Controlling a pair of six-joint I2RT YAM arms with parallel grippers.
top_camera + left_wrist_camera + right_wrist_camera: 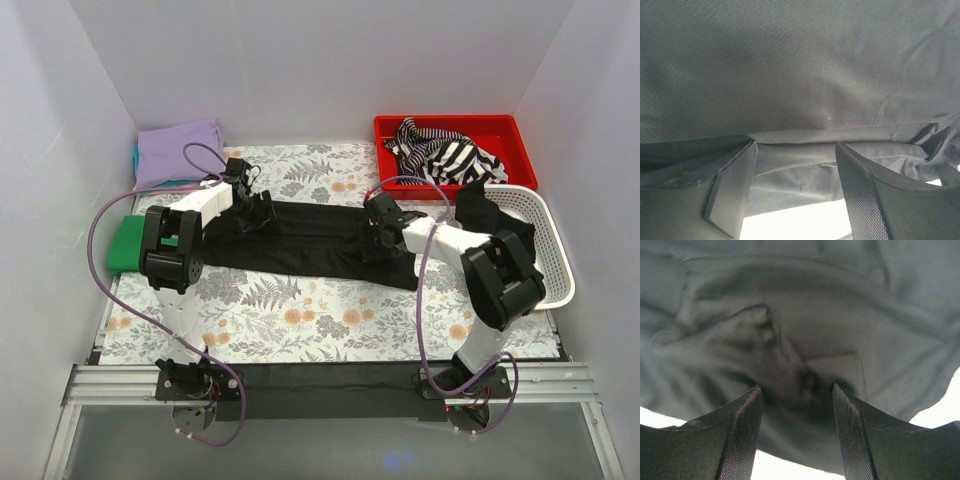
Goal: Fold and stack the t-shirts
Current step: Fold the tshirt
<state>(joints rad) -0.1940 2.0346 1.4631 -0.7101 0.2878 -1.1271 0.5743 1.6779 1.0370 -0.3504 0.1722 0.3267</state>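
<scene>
A black t-shirt lies in a long strip across the middle of the floral table. My left gripper sits over its left end and my right gripper over its right part. In the left wrist view my left gripper is open, with the shirt's folded hem just past the fingertips. In the right wrist view my right gripper is open over bunched black fabric. A folded lavender shirt rests on a teal one at the back left. A green shirt lies at the left edge. No pink shirt shows.
A red bin at the back right holds striped black-and-white cloth. A white basket on the right holds a dark garment. White walls enclose the table on three sides.
</scene>
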